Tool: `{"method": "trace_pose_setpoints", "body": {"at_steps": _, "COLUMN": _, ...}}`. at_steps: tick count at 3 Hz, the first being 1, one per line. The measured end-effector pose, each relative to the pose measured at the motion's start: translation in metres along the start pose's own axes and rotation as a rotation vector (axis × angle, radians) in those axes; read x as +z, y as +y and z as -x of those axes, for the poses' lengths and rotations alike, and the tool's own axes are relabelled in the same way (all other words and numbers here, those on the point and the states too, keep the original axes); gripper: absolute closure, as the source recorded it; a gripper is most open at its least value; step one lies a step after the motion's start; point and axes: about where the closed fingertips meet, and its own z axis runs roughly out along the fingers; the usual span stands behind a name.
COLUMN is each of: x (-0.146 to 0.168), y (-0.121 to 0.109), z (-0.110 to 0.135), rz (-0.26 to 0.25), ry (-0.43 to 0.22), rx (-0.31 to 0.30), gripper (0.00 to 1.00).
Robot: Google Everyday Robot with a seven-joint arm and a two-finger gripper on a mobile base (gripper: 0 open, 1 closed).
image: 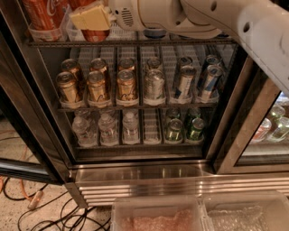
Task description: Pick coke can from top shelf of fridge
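Observation:
The fridge (135, 173) stands open in front of me. Its top shelf (180, 41) runs along the upper edge of the view. Two red coke cans stand at its left end in clear front holders, both cut off by the frame's top. One coke can (41, 12) is at the far left. The other coke can (95, 35) is just right of it. My gripper (90, 17), with yellowish pads, is right at this second can and covers its middle. The white arm (189, 18) reaches in from the upper right.
The middle shelf holds gold-brown cans (97, 85), a silver can (153, 83) and blue Pepsi cans (205, 81). The lower shelf holds water bottles (108, 128) and green cans (183, 128). Cables (45, 212) lie on the floor at left. Clear bins (158, 216) stand below. A second cooler (271, 126) is at right.

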Motion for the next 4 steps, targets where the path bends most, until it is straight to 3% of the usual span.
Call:
{"method": "trace_pose_setpoints", "body": {"at_steps": 2, "x": -0.045, "y": 0.018, "z": -0.021, "rz": -0.035, "ry": 0.066, "rx": 0.035, "gripper": 1.00}}
{"method": "trace_pose_setpoints", "body": {"at_steps": 4, "x": -0.108, "y": 0.027, "z": -0.069, "rz": -0.119, "ry": 0.180, "rx": 0.122, "gripper": 1.00}}
